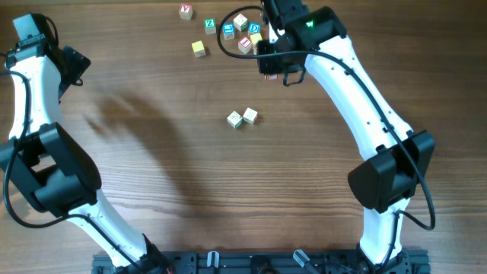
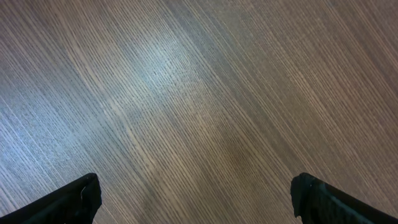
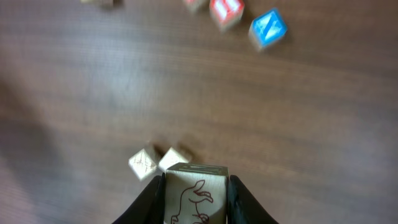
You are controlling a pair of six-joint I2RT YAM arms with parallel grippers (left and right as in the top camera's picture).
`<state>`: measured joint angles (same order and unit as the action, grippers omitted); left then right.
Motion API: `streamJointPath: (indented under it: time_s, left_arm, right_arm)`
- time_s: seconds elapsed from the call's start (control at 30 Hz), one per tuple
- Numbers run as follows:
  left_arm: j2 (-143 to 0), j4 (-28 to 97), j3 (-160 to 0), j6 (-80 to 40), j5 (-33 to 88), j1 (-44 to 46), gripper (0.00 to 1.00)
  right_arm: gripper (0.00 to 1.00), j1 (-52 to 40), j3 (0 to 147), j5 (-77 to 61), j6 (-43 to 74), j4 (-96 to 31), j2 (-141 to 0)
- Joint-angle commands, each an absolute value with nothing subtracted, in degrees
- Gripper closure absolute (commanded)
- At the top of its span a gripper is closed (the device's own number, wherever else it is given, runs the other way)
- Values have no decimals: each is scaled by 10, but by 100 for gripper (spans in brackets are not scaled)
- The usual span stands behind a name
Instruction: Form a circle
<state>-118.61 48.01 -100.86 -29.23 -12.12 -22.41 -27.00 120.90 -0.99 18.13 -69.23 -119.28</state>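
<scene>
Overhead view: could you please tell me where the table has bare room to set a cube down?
Bare: the wide stretch between the left arm and the cube pair, and everything below the pair to the arm bases. Crowded: the top-centre cluster, with the right gripper holding a cube beside it.

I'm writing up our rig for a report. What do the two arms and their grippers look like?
The left arm and right arm match: white tubular links, bulky black joint housings, thin black cables alongside. A small green light glows near the right wrist. The left gripper and right gripper have plain black fingers.
</scene>
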Motion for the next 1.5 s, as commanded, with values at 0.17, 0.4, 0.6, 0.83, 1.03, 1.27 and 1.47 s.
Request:
streamJointPath:
  time_s: [0.17,0.4,0.6,0.83,1.03,1.27,1.47]
  left_arm:
    - [-1179,481,-1015,-288,-122,-226,0]
    - [-1179,481,-1015,-288,-122,-226,0]
    - [-1179,481,-1015,-288,-122,-226,0]
    - [-1179,481,-1015,-288,-122,-226,0]
    - [-1179,481,-1015,-288,-122,-226,0]
    - [-1179,481,-1015,-288,-122,-226,0]
    - [-1179,481,-1015,-288,-122,-226,0]
  right_arm:
    - [86,-268,1214,-111,180,-785,-1187]
    - [89,-271,1214,-110,180,-860,-1187]
    - [91,-272,1214,-110,180,-913,-1187]
    - [92,-272,1190,-88,171,-903,-1187]
    - [93,-271,1132,-37,206,-822,-1187]
    - [93,-249,1066,-25,217,-703,-1187]
    - [95,-225,1000,-26,227,-595,-1187]
